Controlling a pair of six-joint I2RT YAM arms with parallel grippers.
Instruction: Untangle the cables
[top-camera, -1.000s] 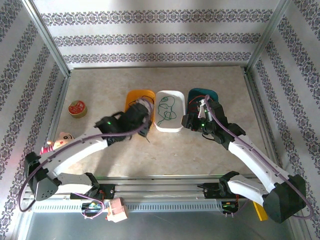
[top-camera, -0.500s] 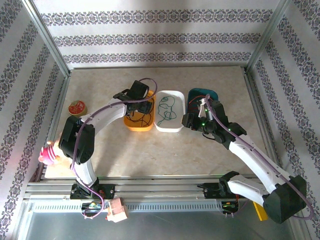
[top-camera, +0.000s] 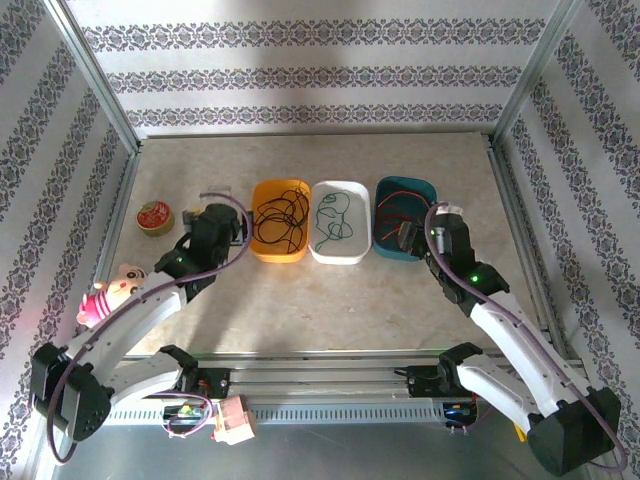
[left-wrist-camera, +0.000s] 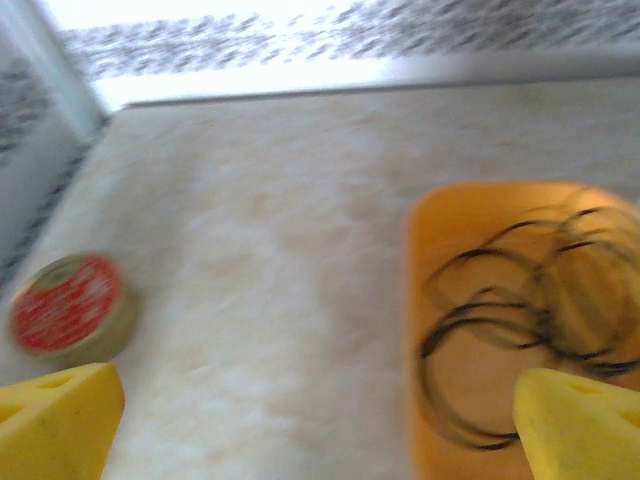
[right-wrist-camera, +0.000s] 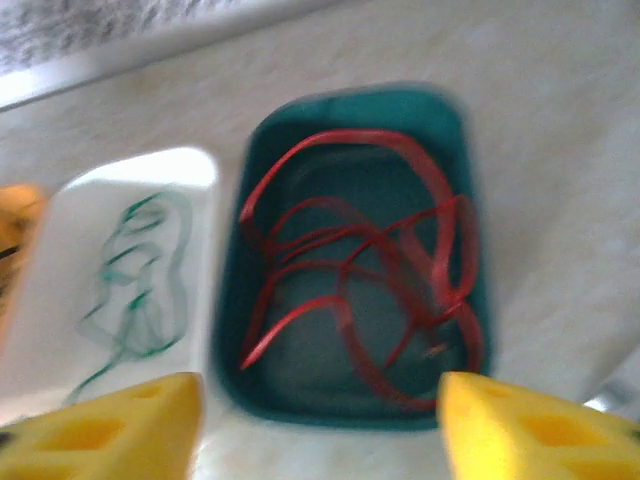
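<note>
Beige stone-look tabletop (top-camera: 330, 290) carries a row of plastic trays: orange tray (top-camera: 279, 257), white tray (top-camera: 338, 256) at its three o'clock, teal tray (top-camera: 405, 183) beyond. The left gripper (left-wrist-camera: 320, 430), at orange's nine o'clock, and the right gripper (right-wrist-camera: 320, 430), at teal's five o'clock, hang spread-jawed and empty. The looped black cable (top-camera: 280, 215) lies in orange, the green cable (top-camera: 333, 220) in white, the red cable (top-camera: 395, 212) in teal.

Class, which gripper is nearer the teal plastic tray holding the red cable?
Right. The right gripper is at the near edge of the teal tray; the left gripper is beyond the orange tray, far left.
</note>
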